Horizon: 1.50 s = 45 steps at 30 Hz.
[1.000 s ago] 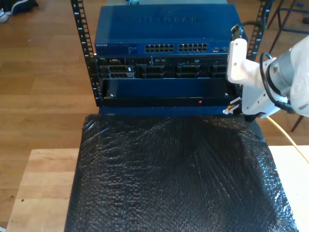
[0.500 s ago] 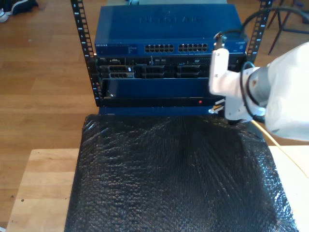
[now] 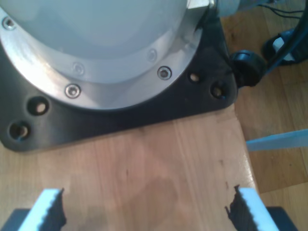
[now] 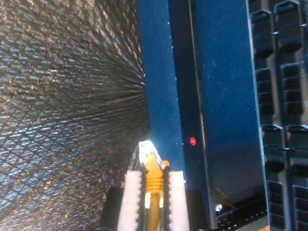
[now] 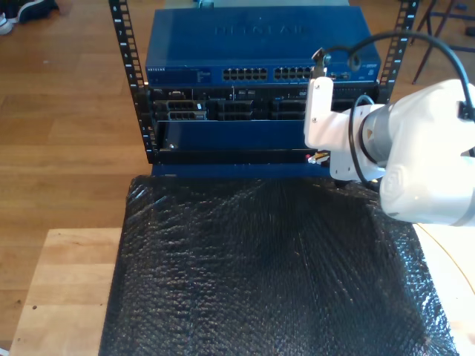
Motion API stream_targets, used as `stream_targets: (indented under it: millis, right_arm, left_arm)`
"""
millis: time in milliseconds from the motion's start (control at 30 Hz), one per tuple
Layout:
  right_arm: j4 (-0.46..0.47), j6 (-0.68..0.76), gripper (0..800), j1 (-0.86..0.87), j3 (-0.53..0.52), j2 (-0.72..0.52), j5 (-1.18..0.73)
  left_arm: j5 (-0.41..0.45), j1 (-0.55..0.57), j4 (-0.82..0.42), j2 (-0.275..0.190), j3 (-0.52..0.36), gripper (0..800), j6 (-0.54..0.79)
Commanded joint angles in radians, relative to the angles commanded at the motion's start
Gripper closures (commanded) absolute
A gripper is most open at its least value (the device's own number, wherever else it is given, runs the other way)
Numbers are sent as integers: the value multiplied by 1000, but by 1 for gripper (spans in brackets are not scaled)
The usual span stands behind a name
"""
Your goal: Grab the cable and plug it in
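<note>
My second gripper (image 4: 149, 192) is clenched on the thin yellow network cable (image 4: 153, 185), whose long axis runs straight out between the white ribbed fingers (image 4: 133, 195). Its clear plastic plug (image 4: 147, 150) points forward along the dark blue rack panel (image 4: 226, 120) with its red light, above the black bubble-wrap sheet (image 5: 267, 267). My first gripper (image 3: 147, 211) hangs released over a bare wooden tabletop (image 3: 154, 163), near a black base plate (image 3: 207, 91).

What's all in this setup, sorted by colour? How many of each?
Blue: 2, the network switch atop the rack and the rack panel.
Yellow: 1, the cable, held in my second gripper.
Black: 2, the bubble-wrap mat and the rack.
White: 1, the arm.
Wood: 1, the table.
Total: 7
</note>
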State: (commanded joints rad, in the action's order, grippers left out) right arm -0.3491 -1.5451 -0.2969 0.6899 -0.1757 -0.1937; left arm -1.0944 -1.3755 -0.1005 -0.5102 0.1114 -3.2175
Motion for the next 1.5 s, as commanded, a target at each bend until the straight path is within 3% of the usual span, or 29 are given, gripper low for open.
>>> stream_targets:
  millis: [400,633,1500]
  right_arm:
    - [14,-2,800,-17,-21,-9,110]
    - [98,-2,800,-15,-29,-12,114]
    - [100,-2,800,-8,-35,-12,130]
  left_arm:
    - [0,0,0,0,0,0,0]
    - [0,0,0,0,0,0,0]
    - [0,0,0,0,0,0,0]
